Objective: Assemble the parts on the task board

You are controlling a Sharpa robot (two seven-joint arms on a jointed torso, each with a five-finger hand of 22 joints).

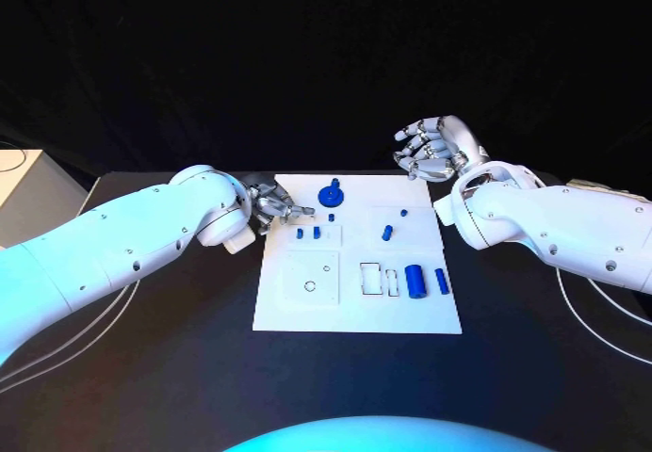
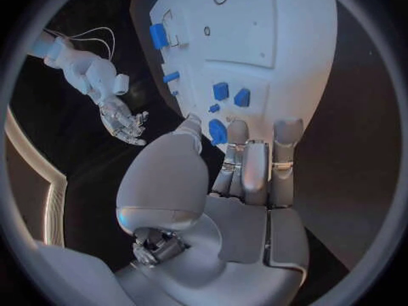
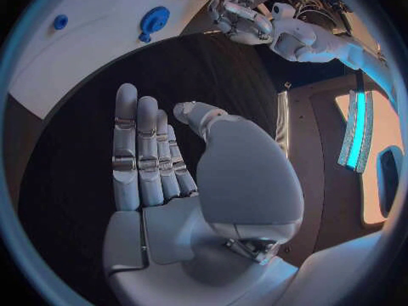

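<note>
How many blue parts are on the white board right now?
8 that I can make out on the task board: a round one at the far edge, three small ones by the left hand, two mid-board, two cylinders on the right. The hand may hide more.

This looks like a robotics lab or test cell, not a home or shop. A black desk [image 1: 163, 377] stands before black drapes [image 1: 272, 75] that close off the whole background. On the desk lies a white task board [image 1: 353, 315] with cut-out slots and small blue parts [image 1: 415, 281], a made-for-testing fixture. Loose cables [image 1: 598, 330] trail over the desk beside the arms. A pale cabinet [image 1: 27, 188] stands at the left edge.
</note>
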